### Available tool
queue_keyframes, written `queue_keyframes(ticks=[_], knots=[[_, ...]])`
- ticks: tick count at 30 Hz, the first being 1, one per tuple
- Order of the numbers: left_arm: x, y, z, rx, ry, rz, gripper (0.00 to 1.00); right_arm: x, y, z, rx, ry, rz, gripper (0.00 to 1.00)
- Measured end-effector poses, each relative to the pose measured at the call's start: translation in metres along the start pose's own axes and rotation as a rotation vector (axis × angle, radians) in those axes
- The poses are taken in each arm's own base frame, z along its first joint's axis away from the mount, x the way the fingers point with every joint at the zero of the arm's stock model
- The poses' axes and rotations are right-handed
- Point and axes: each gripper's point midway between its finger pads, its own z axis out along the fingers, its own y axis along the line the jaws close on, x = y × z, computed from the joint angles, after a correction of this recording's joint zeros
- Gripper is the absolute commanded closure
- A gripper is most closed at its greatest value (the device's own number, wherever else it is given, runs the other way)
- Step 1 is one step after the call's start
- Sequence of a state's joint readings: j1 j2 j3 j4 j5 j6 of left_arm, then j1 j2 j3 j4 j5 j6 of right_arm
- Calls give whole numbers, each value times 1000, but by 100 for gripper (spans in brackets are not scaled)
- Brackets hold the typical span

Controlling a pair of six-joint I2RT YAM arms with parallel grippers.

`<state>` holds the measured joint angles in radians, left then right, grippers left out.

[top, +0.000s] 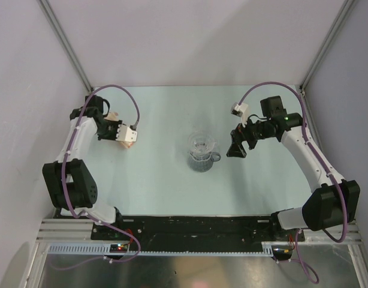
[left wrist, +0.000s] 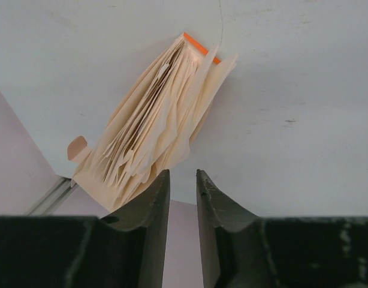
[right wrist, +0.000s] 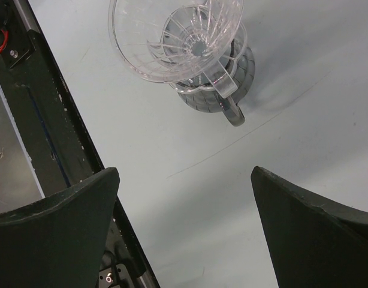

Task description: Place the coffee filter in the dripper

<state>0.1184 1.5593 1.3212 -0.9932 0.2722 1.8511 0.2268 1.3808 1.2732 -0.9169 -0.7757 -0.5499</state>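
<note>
The dripper (top: pixel 203 150) stands upright at the table's middle: a translucent ribbed cone with a flared rim over a grey ribbed base with a loop handle. In the right wrist view the dripper (right wrist: pixel 178 36) is empty. My right gripper (top: pixel 237 150) is open and empty just right of it, and the right gripper (right wrist: pixel 185 171) has its jaws wide apart over bare table. My left gripper (top: pixel 106 127) is at the far left; the left gripper (left wrist: pixel 183 172) is empty, its jaws only narrowly apart, just short of a tan fanned paper stack (left wrist: pixel 154 120). No separate white coffee filter shows.
The tan stack (top: pixel 113 116) lies by the left wall and has an orange edge (left wrist: pixel 199 47). White walls close the left, back and right sides. A black rail (right wrist: pixel 46 138) runs along the table's near edge.
</note>
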Motion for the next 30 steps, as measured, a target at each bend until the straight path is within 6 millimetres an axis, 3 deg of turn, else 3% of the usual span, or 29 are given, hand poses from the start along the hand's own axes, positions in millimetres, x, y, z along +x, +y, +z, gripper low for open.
queue_keyframes(ticks=[19, 30], knots=[[-4, 7, 15, 37, 2, 25, 71, 2, 0, 1, -6, 8, 6, 2], [-1, 4, 23, 67, 12, 28, 79, 5, 0, 1, -17, 12, 24, 2]])
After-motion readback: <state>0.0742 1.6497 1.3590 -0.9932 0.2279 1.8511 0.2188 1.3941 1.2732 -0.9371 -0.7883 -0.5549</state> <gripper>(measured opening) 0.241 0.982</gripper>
